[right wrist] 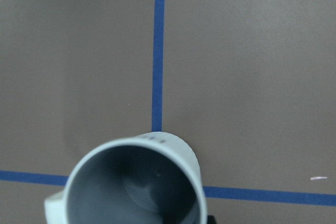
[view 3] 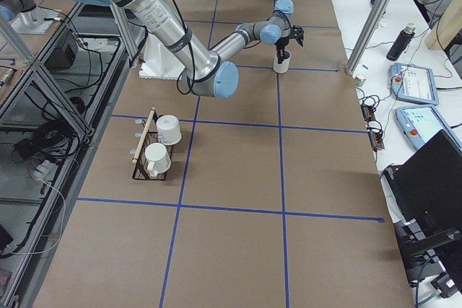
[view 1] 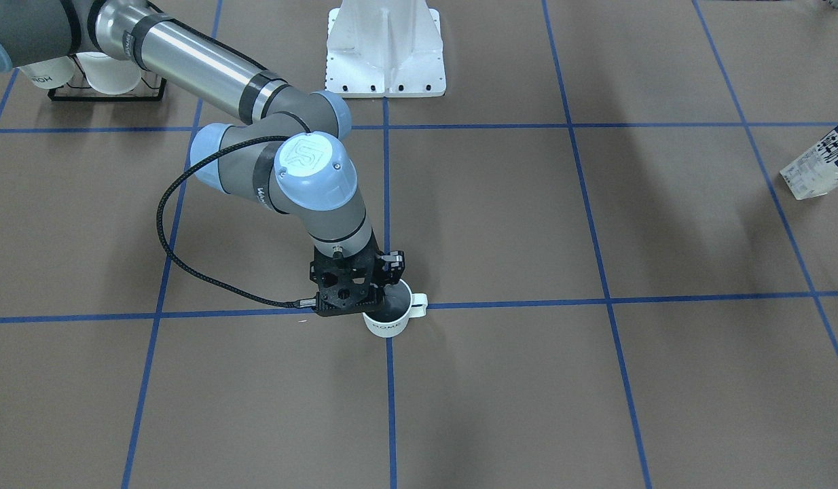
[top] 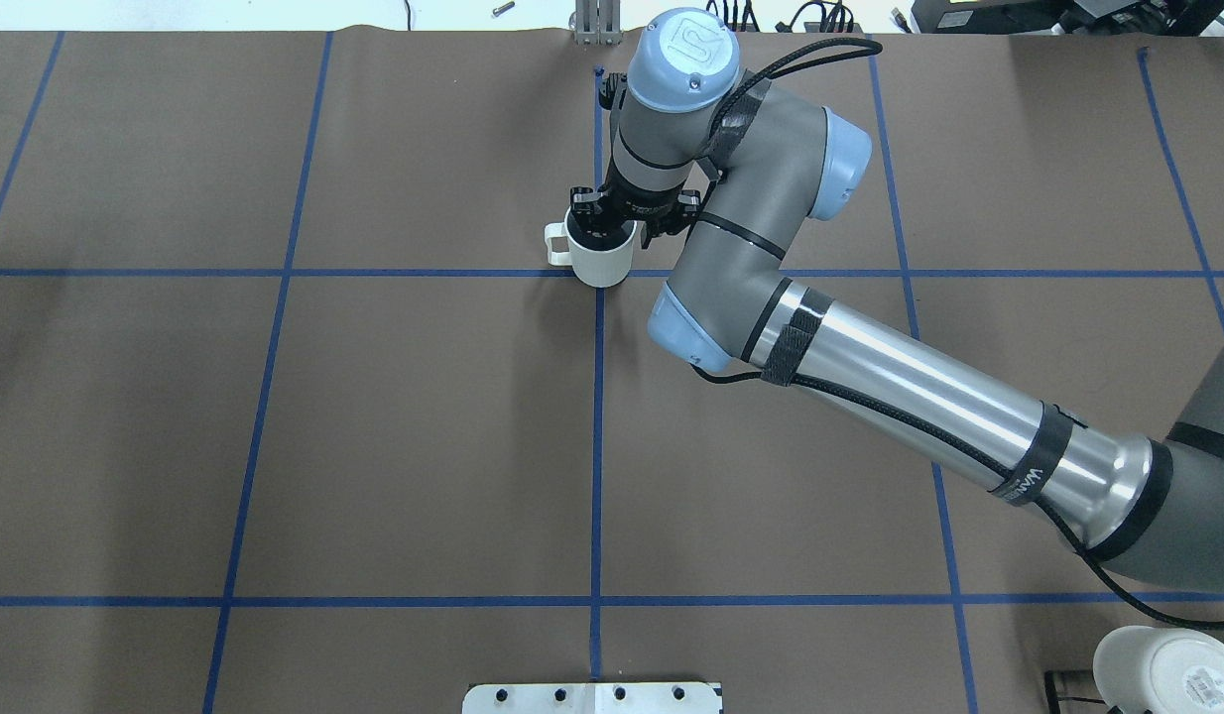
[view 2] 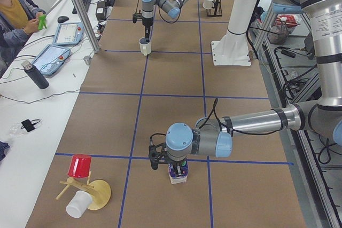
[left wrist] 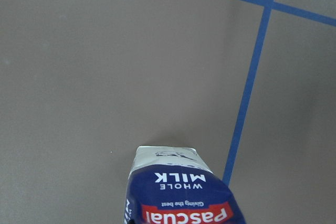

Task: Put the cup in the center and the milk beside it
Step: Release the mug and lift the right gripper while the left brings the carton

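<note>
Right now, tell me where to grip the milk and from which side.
Grip the milk across its flat walls just under the gable, coming straight down from above. It stands upright, and the sloped top probably gives no parallel faces to squeeze.

The worktop [view 1: 500, 204] is covered in matt brown paper, crossed by smooth blue tape [view 1: 514, 303]. The cup [view 1: 386, 324] looks like smooth glazed ceramic, dull grey inside, and the milk [left wrist: 184, 198] carton is glossy printed card. The right arm [top: 919, 397] has a shiny metal tube, matt grey joints, pale blue plastic caps and a braided black cable [view 1: 159, 217].
</note>
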{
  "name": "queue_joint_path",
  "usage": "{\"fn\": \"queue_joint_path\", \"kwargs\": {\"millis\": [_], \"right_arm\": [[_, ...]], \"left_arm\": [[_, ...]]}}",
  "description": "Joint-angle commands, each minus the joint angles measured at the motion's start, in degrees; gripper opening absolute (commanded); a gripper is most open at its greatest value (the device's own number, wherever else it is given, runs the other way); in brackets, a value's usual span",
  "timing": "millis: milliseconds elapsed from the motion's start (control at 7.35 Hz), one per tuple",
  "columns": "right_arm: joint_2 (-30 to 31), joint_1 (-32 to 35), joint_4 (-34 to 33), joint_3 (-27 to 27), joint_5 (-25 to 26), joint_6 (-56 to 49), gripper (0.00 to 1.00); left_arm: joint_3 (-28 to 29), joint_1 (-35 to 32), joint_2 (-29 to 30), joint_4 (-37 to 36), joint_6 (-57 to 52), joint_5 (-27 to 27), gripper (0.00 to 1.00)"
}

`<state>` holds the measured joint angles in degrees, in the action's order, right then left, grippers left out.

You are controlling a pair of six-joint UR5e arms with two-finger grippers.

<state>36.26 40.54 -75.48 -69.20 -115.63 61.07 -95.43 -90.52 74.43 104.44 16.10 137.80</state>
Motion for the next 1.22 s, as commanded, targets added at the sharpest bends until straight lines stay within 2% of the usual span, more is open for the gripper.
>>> {"fn": "queue_joint_path", "kwargs": {"millis": [0, 136, 408, 680, 952, 1088], "right_arm": [[0.8, 3.0, 1.0, -1.5, -4.9, -0.3, 1.0], [3.2, 5.1, 0.8, -4.2, -7.7, -0.3, 1.0], [13.8, 8.7, 0.7, -15.4, -10.0, -1.1, 1.0], [22.2, 11.6, 0.3, -22.3, -10.8, -1.2, 1.0], [30.9, 13.9, 0.3, -28.1, -10.9, -6.5, 1.0], [34.6, 14.7, 0.3, -29.1, -10.9, -9.5, 1.0]], "left_arm": [[-0.5, 0.2, 4.5, -2.3, 0.1, 0.0, 0.51], [-1.0, 0.7, 10.1, -7.6, 0.1, 0.1, 0.51], [-2.9, 3.5, 23.1, -19.4, 1.8, 0.1, 0.51], [-5.1, 11.5, 35.8, -26.9, 7.9, -0.3, 0.51], [-4.1, 22.6, 46.5, -27.6, 18.9, -1.1, 0.51], [-1.6, 26.2, 50.8, -27.5, 22.4, -3.2, 0.51]]}}
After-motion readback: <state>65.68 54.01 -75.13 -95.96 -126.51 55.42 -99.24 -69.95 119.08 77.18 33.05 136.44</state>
